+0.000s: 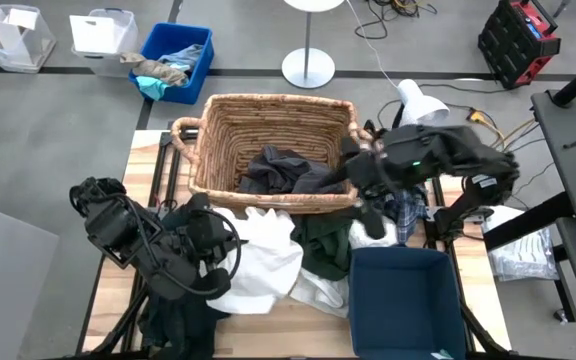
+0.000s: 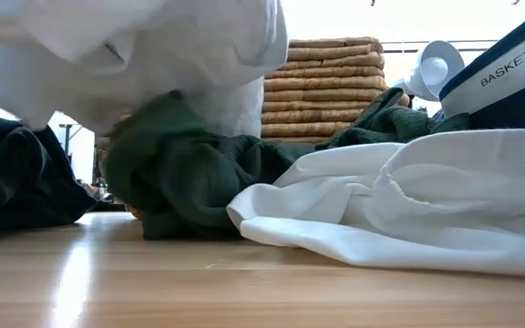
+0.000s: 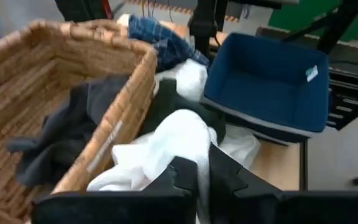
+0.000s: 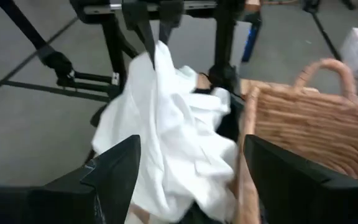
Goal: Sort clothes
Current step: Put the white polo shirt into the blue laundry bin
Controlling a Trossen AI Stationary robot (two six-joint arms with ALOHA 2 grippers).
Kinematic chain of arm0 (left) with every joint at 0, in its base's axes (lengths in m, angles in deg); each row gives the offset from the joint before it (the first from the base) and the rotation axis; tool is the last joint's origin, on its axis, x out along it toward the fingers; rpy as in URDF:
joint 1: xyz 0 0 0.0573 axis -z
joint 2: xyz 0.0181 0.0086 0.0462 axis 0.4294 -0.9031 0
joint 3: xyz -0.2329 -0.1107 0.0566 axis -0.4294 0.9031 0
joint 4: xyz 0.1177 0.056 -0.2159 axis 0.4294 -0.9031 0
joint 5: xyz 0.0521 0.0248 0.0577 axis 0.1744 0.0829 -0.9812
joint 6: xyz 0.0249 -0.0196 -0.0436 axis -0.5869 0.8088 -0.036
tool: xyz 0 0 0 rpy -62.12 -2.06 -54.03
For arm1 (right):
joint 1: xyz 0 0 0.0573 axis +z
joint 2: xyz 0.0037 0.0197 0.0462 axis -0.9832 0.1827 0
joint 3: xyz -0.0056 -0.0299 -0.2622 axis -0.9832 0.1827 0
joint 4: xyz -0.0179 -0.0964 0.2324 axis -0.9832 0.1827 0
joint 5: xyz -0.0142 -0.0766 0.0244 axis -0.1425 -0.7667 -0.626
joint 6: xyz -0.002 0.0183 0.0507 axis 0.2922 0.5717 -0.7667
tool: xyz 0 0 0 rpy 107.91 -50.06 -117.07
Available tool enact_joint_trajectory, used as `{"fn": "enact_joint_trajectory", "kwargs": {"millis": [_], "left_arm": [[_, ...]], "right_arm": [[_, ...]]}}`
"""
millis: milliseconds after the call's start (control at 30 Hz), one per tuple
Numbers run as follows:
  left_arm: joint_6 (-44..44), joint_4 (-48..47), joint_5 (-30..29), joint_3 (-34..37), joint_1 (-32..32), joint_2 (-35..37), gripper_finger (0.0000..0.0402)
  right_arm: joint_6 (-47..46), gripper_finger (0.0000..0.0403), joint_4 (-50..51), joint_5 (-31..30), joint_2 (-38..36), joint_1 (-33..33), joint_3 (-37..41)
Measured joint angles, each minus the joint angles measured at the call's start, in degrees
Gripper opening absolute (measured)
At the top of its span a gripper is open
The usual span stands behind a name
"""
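The clothes are only partly sorted, I think. A dark grey garment (image 1: 278,168) already lies inside the wicker basket (image 1: 218,125), while the blue basket (image 1: 405,300) looks empty. On the table between them remain a white garment (image 1: 263,262), a dark green one (image 1: 325,247), a plaid one (image 1: 405,212) and a black one (image 1: 173,320). The left gripper (image 3: 199,180) is closed on the white garment and lifts it. The right gripper (image 4: 188,171) stands wide and holds nothing, by the front rim of the wicker basket. Most pieces are still to place.
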Motion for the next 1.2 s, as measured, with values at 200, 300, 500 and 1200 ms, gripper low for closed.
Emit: {"fn": "enact_joint_trajectory", "kwargs": {"millis": [200, 300, 500, 1200], "left_arm": [[-7.3, 4.2, -6.0, -0.2, 0.0, 0.2, 0.0], [-10.0, 6.6, -7.8, -0.2, 0.0, 0.5, 0.0], [-15.8, 12.0, -10.7, -0.2, 0.0, 0.7, 0.0], [-21.9, 20.2, -9.7, -0.7, 0.0, 0.7, 0.0009]], "right_arm": [[0.4, 0.0291, -7.2, 3.0, 6.6, 0.0, 0.0], [-1.0, 0.0296, -9.3, 3.0, 9.7, -0.1, 0.0], [-1.4, 0.0304, -14.2, 4.5, 15.1, -0.1, 0.0], [1.3, 0.0058, -28.7, 7.0, 21.1, 0.0, 0.0]]}}
